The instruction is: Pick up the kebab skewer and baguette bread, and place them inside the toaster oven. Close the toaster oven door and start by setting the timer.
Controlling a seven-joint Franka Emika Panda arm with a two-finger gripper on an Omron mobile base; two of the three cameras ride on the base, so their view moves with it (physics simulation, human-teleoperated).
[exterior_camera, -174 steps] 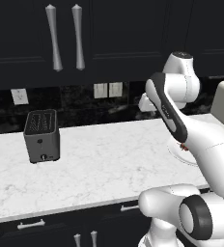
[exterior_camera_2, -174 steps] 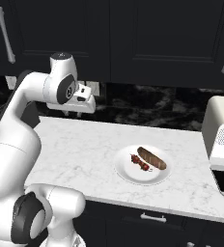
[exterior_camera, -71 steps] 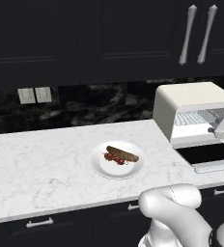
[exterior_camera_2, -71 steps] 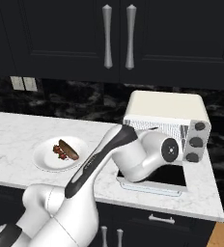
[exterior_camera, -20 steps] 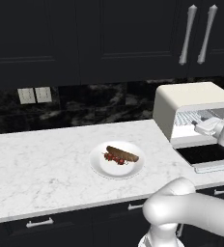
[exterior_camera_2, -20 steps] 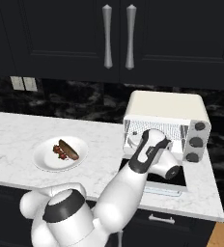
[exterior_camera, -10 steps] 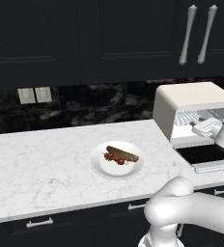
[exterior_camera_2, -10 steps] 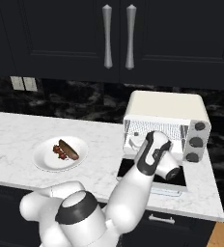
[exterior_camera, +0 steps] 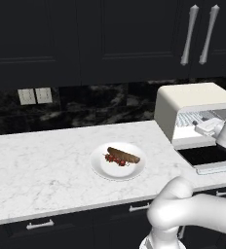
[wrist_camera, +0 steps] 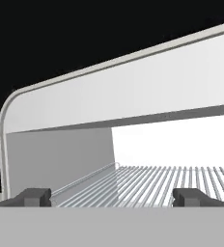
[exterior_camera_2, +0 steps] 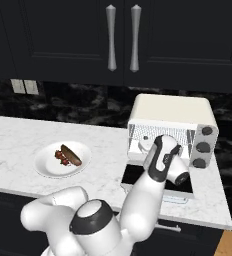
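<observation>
From the left base camera, the baguette bread (exterior_camera: 124, 155) and the kebab skewer (exterior_camera: 115, 159) lie side by side on a white plate (exterior_camera: 101, 168) in the middle of the desk (exterior_camera: 42, 165). Neither has been picked up. To the right stands the toaster oven (exterior_camera: 193, 113), its door (exterior_camera: 207, 157) folded down flat, with the end effector (exterior_camera: 206, 127) at the mouth of the cavity.

From the right base camera, the food sits on the plate, well apart from the oven, whose knobs (exterior_camera_2: 204, 146) are untouched by the arm.

From the hand camera, the wire rack (wrist_camera: 157, 185) is bare, and the two fingertips (wrist_camera: 33, 196) stand wide apart, holding nothing.

My judgement: opening is done; both pick-ups, loading, shutting the door and setting the timer all remain.
</observation>
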